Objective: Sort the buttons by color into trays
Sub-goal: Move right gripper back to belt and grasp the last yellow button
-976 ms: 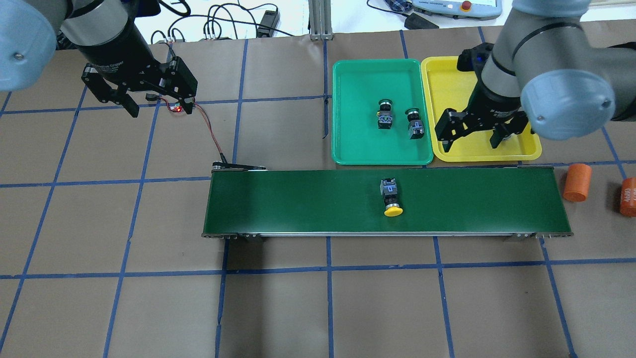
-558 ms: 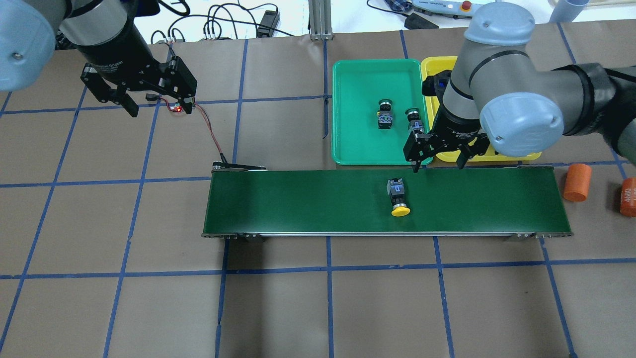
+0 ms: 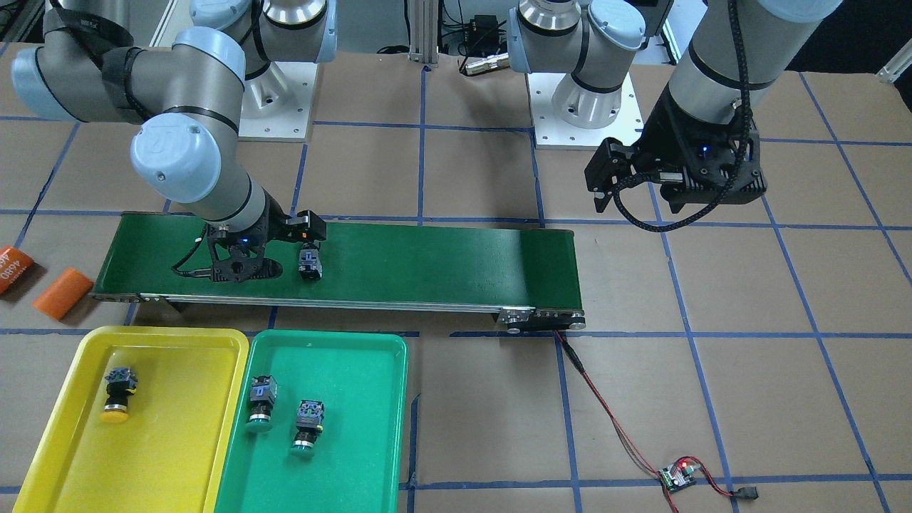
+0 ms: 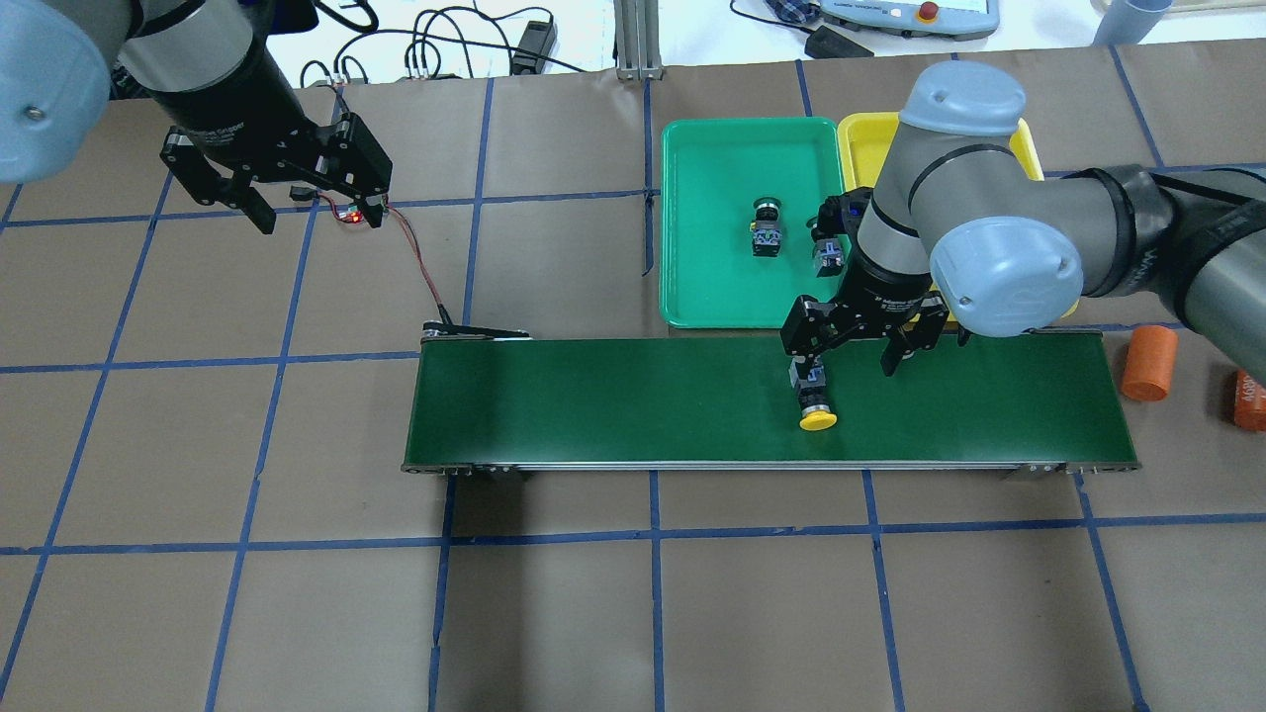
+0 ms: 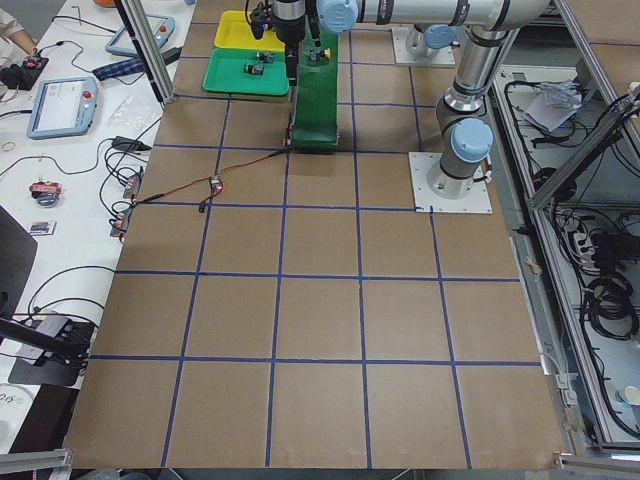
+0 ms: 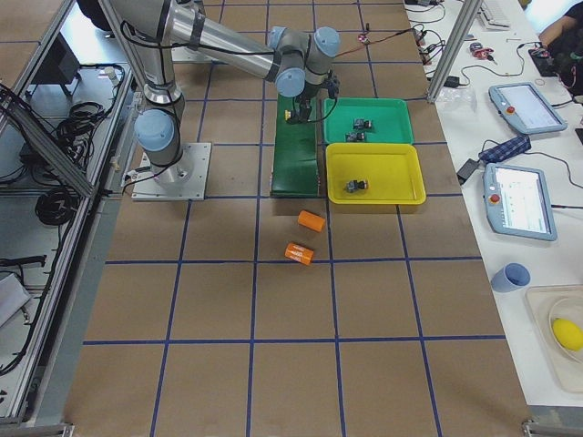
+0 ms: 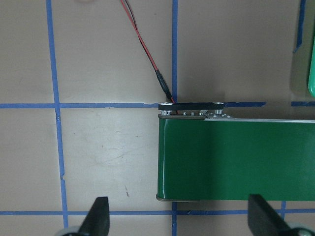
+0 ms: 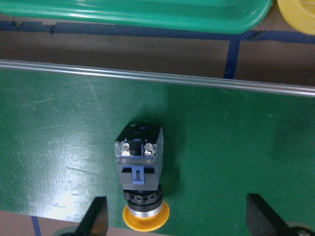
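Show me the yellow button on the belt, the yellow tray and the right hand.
yellow button [image 8: 141, 164]: right wrist view, on its black-grey body.
yellow tray [image 3: 178, 442]: front-facing view, on its bare floor.
right hand [image 4: 844, 362]: overhead view, midway between its fingertips.

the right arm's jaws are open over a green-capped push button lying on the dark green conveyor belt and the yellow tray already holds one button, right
No: that cap is yellow, not green, as the right wrist-mounted view shows. The right arm's jaws are open over a yellow-capped push button lying on the dark green conveyor belt, and the bright yellow plastic tray already holds one button.
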### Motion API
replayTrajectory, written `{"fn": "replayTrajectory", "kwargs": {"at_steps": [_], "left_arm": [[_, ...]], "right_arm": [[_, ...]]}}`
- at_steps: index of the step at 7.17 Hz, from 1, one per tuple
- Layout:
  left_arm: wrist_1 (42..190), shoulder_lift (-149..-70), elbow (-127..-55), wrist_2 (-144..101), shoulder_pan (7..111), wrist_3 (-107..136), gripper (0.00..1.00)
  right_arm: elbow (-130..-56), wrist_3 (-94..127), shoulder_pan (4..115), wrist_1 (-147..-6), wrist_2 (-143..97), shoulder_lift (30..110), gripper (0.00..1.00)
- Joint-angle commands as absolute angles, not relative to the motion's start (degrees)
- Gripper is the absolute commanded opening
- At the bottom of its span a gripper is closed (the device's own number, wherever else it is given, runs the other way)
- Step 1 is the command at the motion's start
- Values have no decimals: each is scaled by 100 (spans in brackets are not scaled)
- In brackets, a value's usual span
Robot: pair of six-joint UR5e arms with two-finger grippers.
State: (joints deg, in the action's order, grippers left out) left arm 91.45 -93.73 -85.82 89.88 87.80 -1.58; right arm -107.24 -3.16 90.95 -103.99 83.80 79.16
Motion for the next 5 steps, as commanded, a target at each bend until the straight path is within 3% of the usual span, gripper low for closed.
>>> {"fn": "replayTrajectory", "kwargs": {"at_steps": [1, 3, 4, 5], "left_arm": [[9149, -9369, -8587, 9000, 8780, -158, 100], [9141, -9369, -8587, 9000, 8780, -158, 100], [9141, -9369, -8578, 8983, 8780, -158, 100], [9141, -9369, -8578, 8991, 8780, -158, 100]], "right_arm": [[-10731, -325, 9079, -10484, 8375, 7726, 100], [-10723, -308, 9062, -10905, 8420, 7402, 98], [-10723, -247, 9001, -10864, 8420, 7400, 38], [-10714, -159, 8991, -10846, 8455, 7400, 0]]}}
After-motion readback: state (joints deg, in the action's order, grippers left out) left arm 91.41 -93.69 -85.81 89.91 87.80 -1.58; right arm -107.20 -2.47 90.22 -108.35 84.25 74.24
